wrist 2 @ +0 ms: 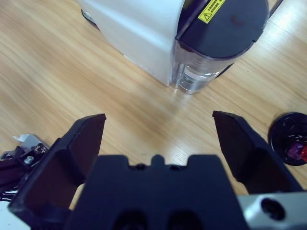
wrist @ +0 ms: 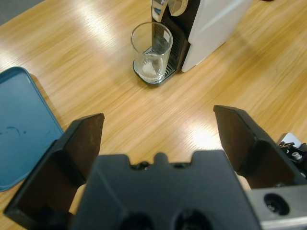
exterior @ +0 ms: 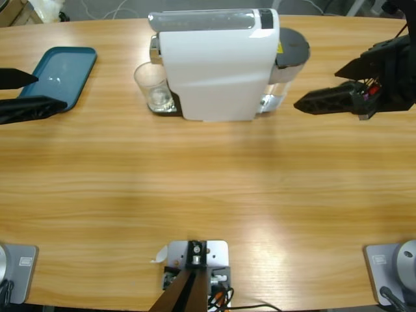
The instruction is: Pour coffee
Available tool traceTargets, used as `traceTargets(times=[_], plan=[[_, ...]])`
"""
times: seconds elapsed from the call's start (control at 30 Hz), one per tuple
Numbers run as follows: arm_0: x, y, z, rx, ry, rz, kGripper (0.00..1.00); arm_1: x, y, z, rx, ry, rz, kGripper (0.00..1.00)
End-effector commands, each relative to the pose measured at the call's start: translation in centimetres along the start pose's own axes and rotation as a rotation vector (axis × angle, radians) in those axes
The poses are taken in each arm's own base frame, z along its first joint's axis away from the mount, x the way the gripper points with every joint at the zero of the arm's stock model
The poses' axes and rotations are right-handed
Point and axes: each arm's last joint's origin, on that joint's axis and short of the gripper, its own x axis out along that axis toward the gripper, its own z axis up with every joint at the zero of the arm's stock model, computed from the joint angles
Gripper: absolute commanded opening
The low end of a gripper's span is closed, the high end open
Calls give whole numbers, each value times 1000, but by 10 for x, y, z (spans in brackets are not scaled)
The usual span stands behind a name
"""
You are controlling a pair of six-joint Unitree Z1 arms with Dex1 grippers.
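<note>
Although the small clear glass tumbler (exterior: 153, 86) already stands on the drip tray under the spout of the white coffee machine (exterior: 218, 65), it looks empty, so the pour looks not yet begun. Both arms hang back from the machine: the left gripper (wrist: 159, 139), near the teal rectangular tray (exterior: 57, 73), has its jaws wide apart and empty, and the right gripper (wrist 2: 158, 139), beside the machine's dark-lidded water tank (wrist 2: 223, 28), likewise gapes on nothing
</note>
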Motion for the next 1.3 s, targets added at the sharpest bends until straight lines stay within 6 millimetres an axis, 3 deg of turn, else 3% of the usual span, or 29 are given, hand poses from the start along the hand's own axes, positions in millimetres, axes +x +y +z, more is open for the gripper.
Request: traceTargets(times=[0.03, 0.17, 0.27, 0.33, 0.4, 0.67, 0.93, 1.3], plan=[[3, -1, 5, 6, -5, -16, 1000, -5, -1, -35, 20, -69, 24, 1000], [9, -1, 13, 9, 3, -42, 1000, -13, -1, -28, 21, -204, 43, 1000], [11, 0, 15, 5, 7, -40, 1000, -23, 4, 6, 14, -252, 60, 1000], [13, 0, 16, 4, 10, -40, 1000, -14, 4, 25, -7, -223, 59, 1000], [13, 0, 16, 5, 8, -36, 1000, -4, 2, 29, -2, -196, 62, 1000], [8, -2, 14, 12, 8, -49, 1000, -8, -1, 5, 11, -183, 55, 1000], [-1, -4, 29, 42, 19, -49, 1000, -7, -2, 1, 14, -192, 31, 1000], [6, -3, 23, 59, 98, -59, 1000, -22, -6, -15, 19, -239, -7, 1000]])
